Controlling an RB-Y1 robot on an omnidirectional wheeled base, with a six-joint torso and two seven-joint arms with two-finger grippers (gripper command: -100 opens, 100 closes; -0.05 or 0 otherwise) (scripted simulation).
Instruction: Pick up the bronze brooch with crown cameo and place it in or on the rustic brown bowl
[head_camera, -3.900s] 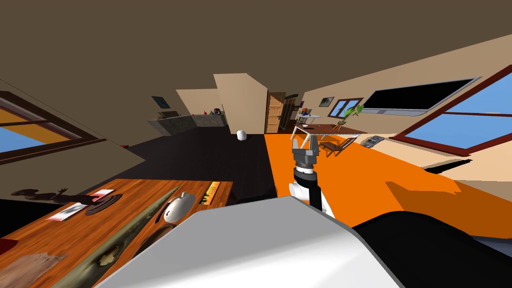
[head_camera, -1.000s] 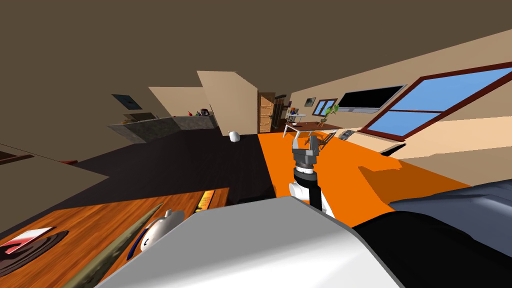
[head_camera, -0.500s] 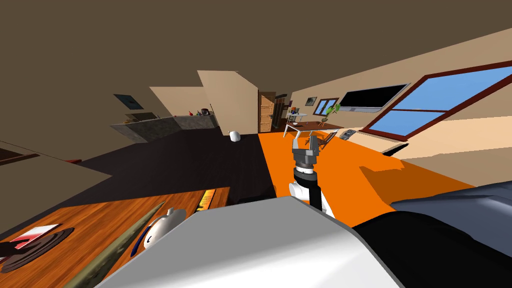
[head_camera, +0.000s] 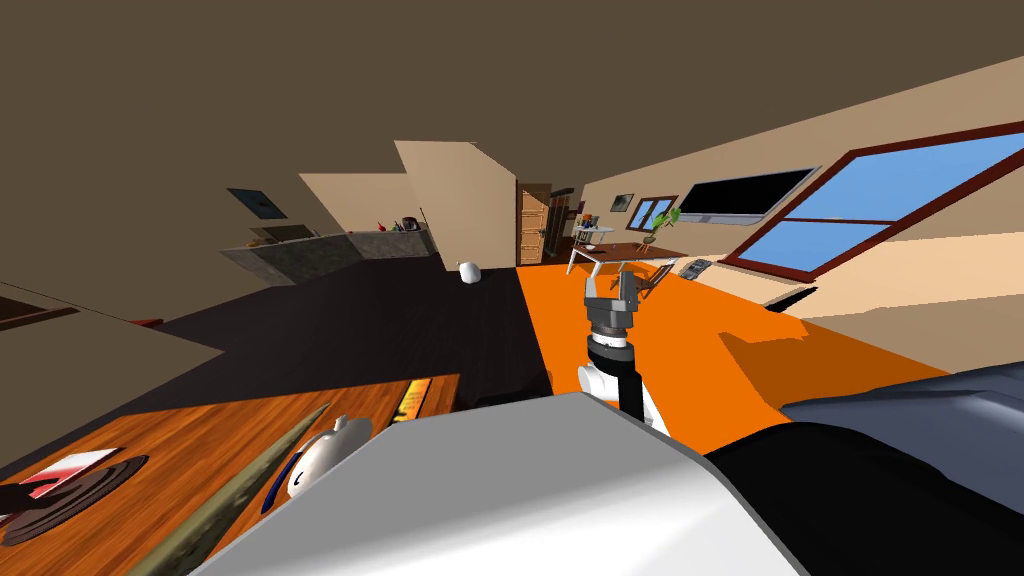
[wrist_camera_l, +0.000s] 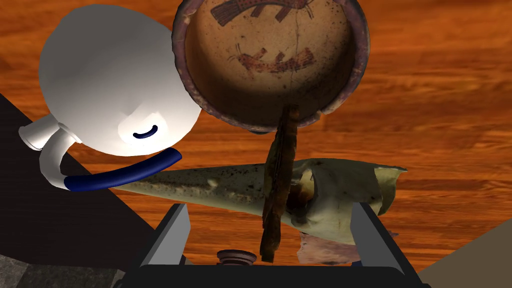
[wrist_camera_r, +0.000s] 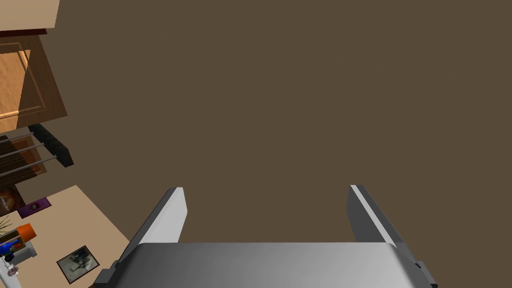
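In the left wrist view the brown bowl, painted with dark figures inside, stands upright on the wooden table. The brooch shows edge-on as a thin brown strip. It runs from near the gripper's body up to the bowl's near rim, which its far end overlaps. My left gripper is open, with a finger well clear of the brooch on each side. My right gripper is raised in front of me over the orange floor, its fingers open and nothing between them.
A white teapot-like pot with a blue-trimmed handle sits against the bowl. A pale speckled cone lies across the table below both. In the head view a dark round mat lies further along the table.
Since the earliest frame my head view has swung, and the table has slid down and left in it. Over the last half second nothing in it has moved, and the right arm stays raised.
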